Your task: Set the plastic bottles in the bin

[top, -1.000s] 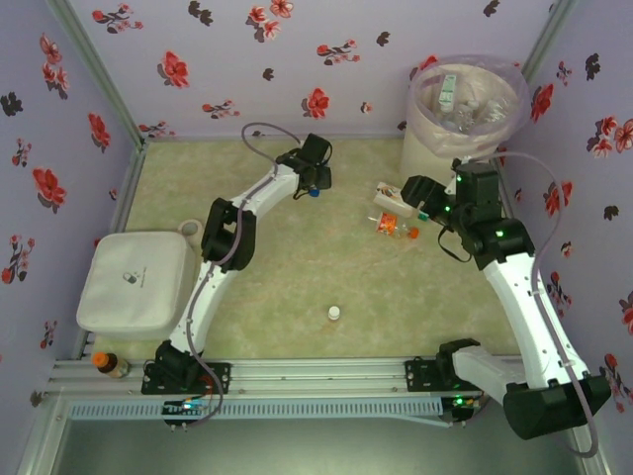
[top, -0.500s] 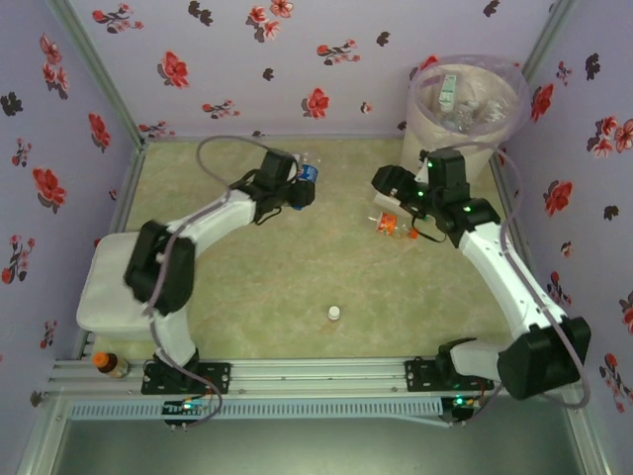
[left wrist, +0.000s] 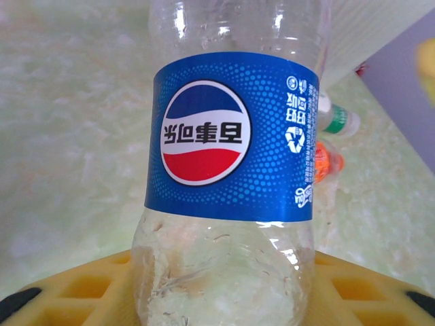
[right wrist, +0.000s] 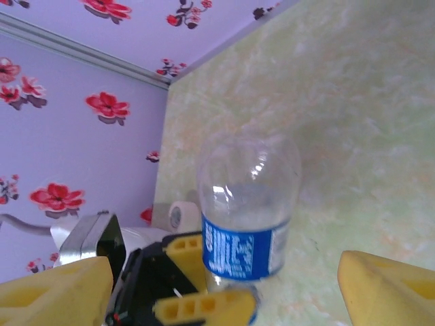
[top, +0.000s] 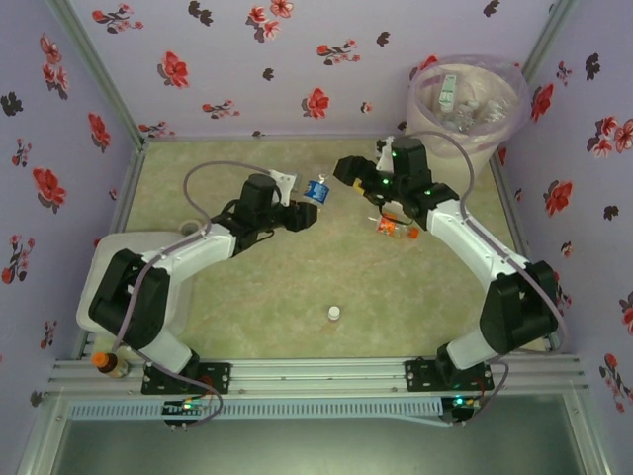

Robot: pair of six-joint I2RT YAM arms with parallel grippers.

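Bottle w/ blue label [left wrist: 231,136]: we grip it in L hand [top: 305,204]; R hand [top: 347,170] spread wide just beside, nothing in it.

A clear plastic bottle [right wrist: 248,204] with a blue label sits in the middle of what I see, its rounded clear end pointing up the frame. The jaws of my gripper [right wrist: 225,268] are spread wide, one yellow finger [right wrist: 54,292] low and left of the bottle, the other low and right of it, both apart from it. At the bottle's lower end the left gripper [right wrist: 204,280] is clamped on it, yellow against the label. Behind the bottle and to its right lies the pale green marbled table [right wrist: 353,102]. Left of the bottle and above it stands the purple wall [right wrist: 68,136] with red flowers, a grey metal strip [right wrist: 81,49] crossing it.
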